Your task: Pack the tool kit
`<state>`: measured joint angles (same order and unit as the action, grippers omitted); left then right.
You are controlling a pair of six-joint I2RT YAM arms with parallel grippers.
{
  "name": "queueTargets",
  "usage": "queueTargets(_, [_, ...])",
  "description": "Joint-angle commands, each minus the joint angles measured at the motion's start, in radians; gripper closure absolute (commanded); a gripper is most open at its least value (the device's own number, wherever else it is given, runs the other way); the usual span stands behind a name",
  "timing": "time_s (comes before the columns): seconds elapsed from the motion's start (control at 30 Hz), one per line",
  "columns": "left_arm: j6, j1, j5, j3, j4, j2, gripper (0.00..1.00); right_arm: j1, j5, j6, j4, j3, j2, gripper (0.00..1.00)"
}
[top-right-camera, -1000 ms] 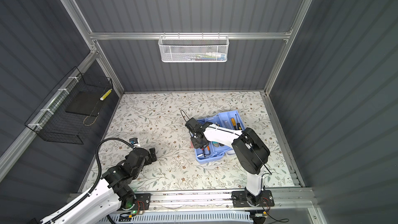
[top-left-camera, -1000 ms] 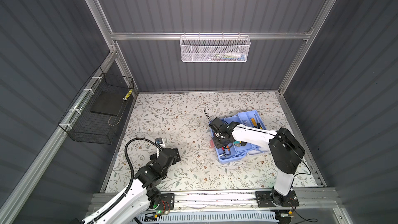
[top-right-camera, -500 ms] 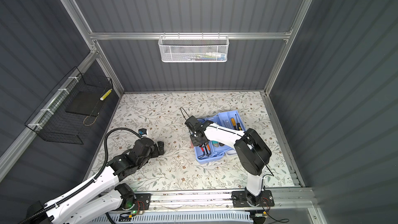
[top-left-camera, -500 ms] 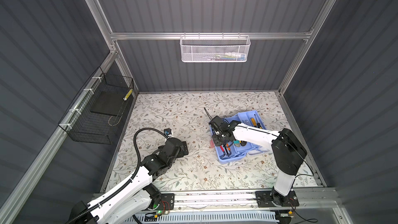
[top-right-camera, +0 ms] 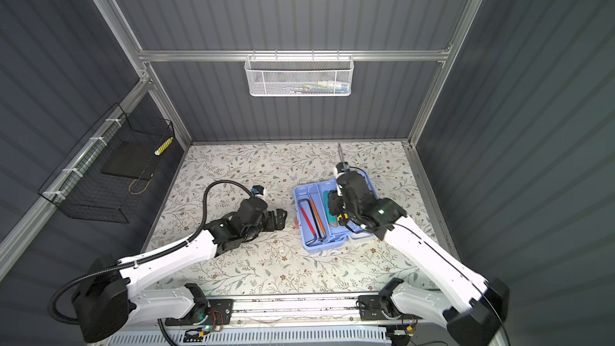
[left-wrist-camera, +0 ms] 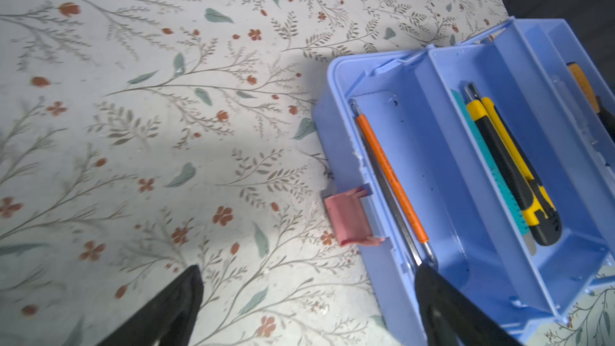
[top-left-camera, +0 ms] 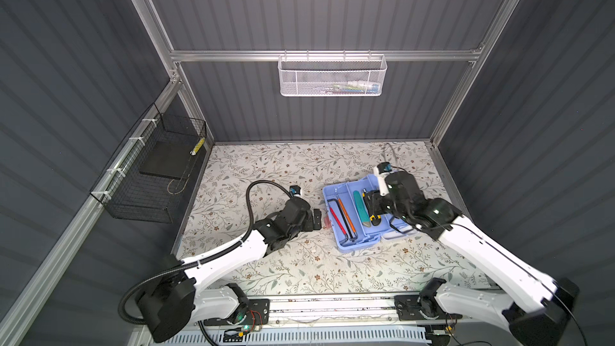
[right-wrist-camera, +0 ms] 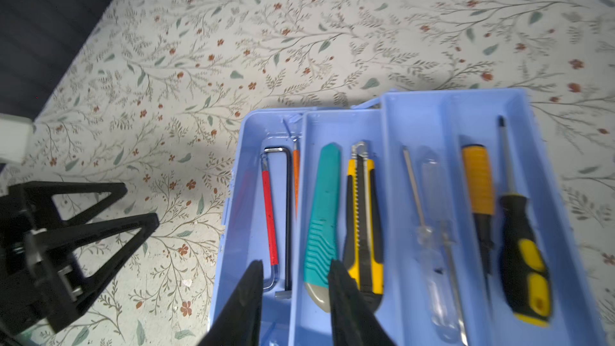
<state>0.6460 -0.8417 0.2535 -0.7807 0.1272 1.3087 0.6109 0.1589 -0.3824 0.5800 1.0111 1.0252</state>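
One light blue tool box (top-left-camera: 354,247) stands open on the flowered table (top-left-camera: 266,168), right of the middle in both top views. One divided tray (right-wrist-camera: 387,168) covers the box's right part. The uncovered left part holds three long tools side by side: one hex key with a red sleeve (right-wrist-camera: 269,214), one black hex key (right-wrist-camera: 288,214) and one hex key with an orange sleeve (left-wrist-camera: 389,174). The tray's nearest slot holds two utility knives, one teal (right-wrist-camera: 324,208) and one yellow and black (right-wrist-camera: 361,214), side by side with a narrow gap between them. The next slot holds what look like two clear-handled screwdrivers (right-wrist-camera: 429,261), too blurred to count for sure. Past them lie one orange-handled tool (right-wrist-camera: 477,181) and one black-and-yellow screwdriver (right-wrist-camera: 522,247). One pink latch (left-wrist-camera: 347,221) hangs on the box's left wall. Two arms reach in. The left pincer (top-left-camera: 316,219) is low over the table just beside that latch, its two fingers spread wide with nothing between them. The right pincer (right-wrist-camera: 294,264) hovers above the box over the slot with the utility knives, its fingers partly apart and gripping nothing. Two baskets hang on the walls: one white mesh basket (top-left-camera: 331,76) at the back and one black wire basket (top-left-camera: 149,178) on the left.
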Motion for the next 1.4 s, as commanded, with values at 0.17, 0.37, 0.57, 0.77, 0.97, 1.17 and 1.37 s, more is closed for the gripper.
queueTargets(0.17, [-0.03,-0.013,-0.07,-0.146,-0.083,0.24,0.01,-0.097,-0.07,-0.068,0.075,-0.156,-0.19,0.59])
queueTargets(0.37, [0.0,-0.011,0.001,-0.212,0.014,0.327,0.01,-0.146,-0.076,-0.073,0.112,-0.199,-0.25,0.57])
queueTargets(0.57, [-0.017,-0.008,0.088,-0.22,0.123,0.345,0.01,-0.219,-0.15,-0.054,0.104,-0.2,-0.266,0.57])
queueTargets(0.77, [0.023,0.097,0.072,-0.12,0.132,0.285,0.0,-0.29,-0.258,-0.047,0.092,-0.177,-0.254,0.56])
queueTargets(0.97, [-0.046,0.145,0.13,-0.085,0.18,0.218,0.01,-0.41,-0.351,-0.016,0.09,-0.169,-0.235,0.55])
queueTargets(1.17, [-0.083,0.159,0.026,-0.079,0.141,0.144,0.01,-0.562,-0.423,0.008,0.085,-0.169,-0.215,0.56])
queueTargets(1.37, [-0.039,0.149,-0.154,-0.124,0.043,0.14,0.01,-0.661,-0.486,0.002,0.048,-0.189,-0.198,0.56])
